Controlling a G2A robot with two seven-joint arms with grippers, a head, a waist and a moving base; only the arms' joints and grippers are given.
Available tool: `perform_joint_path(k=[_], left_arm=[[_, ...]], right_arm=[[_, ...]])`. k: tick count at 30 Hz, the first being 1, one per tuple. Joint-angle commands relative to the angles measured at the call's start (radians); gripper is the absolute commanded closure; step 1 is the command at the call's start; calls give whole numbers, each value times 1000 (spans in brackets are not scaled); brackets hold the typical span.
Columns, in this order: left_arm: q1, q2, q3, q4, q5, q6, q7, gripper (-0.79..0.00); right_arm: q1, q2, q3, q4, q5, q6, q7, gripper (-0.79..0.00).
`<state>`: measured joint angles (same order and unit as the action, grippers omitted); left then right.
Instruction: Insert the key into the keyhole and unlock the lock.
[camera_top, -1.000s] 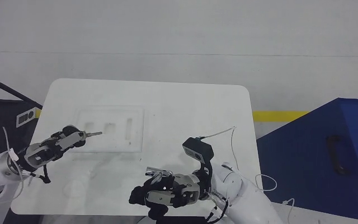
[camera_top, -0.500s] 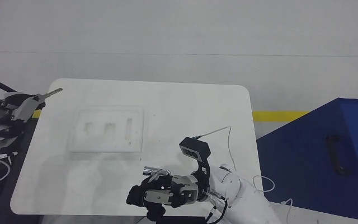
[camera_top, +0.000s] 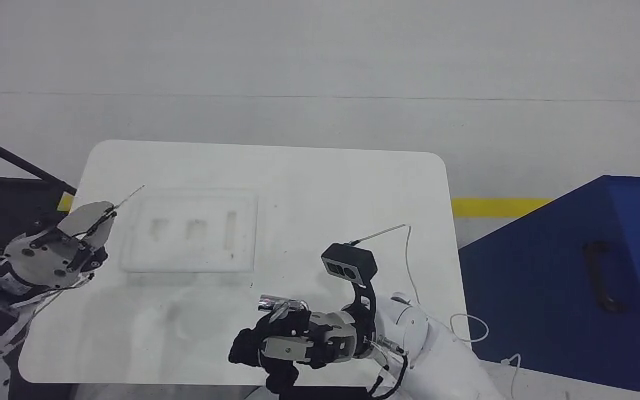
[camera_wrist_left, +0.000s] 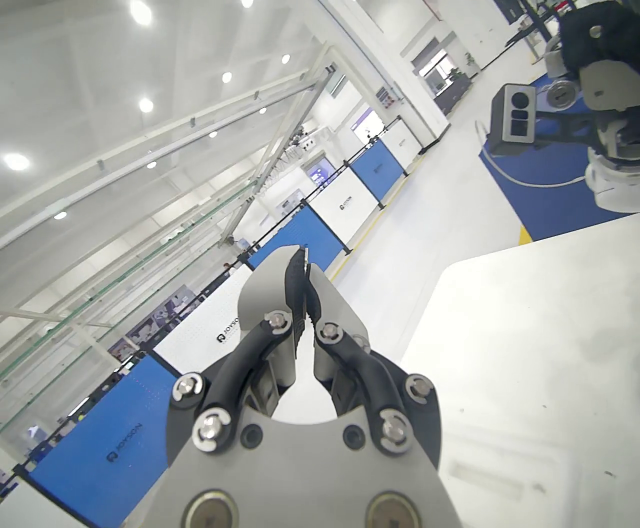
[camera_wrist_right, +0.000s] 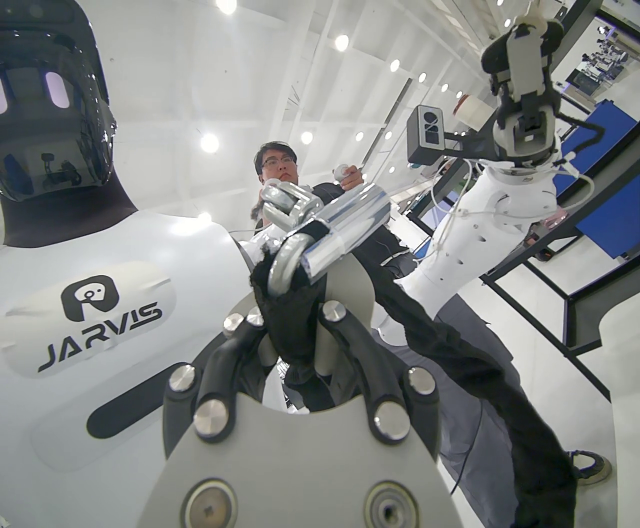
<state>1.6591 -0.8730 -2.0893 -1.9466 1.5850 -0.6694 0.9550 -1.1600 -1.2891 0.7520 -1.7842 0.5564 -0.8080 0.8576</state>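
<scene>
- The left hand (camera_top: 95, 222), clamped shut on the key (camera_top: 125, 200), is swinging back from beyond the 10 o'clock corner of the worktop (camera_top: 350, 200) to its 9 o'clock edge.
- The right hand (camera_wrist_right: 292, 285), gripping the lock (camera_wrist_right: 350, 220) by its shackle, is staying at 6 o'clock, and insertion is still pending.
- Open worktop is separating them, with the tray (camera_top: 250, 232) lying at 3 o'clock of the key.

white rectangular table with rounded corners (camera_top: 350, 200) stands on a pale grey smooth floor (camera_top: 300, 60). a yellow painted floor stripe (camera_top: 500, 207) lies beyond the table's right edge, meeting a dark blue surface (camera_top: 560, 270). blue and white partition panels (camera_wrist_left: 372, 175) line the hall. round white ceiling lights (camera_wrist_left: 146, 105) are lit.
</scene>
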Motion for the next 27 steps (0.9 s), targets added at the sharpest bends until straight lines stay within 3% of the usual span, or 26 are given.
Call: perform_joint_path(k=[1, 8, 13, 20, 23, 27], left_arm=[[-3, 3, -16, -87, 101, 84, -3, 0], [52, 9, 7, -78, 472, 379, 359, 0], [60, 14, 39, -29, 548, 473, 522, 0], [58, 14, 40, -29, 546, 483, 527, 0], [55, 17, 24, -84, 637, 573, 548, 0], [70, 28, 42, -111, 620, 581, 581, 0]], right_arm=[[-5, -1, 0, -8, -30, 17, -11, 0], [-17, -4, -11, -16, -24, 42, -28, 0], [-13, -5, -14, -4, 45, 78, 4, 0], [-9, -4, -12, -1, 44, 82, 13, 0], [-10, -3, -12, -10, -16, 134, 8, 0], [6, -3, -27, -17, -7, 171, 77, 0]])
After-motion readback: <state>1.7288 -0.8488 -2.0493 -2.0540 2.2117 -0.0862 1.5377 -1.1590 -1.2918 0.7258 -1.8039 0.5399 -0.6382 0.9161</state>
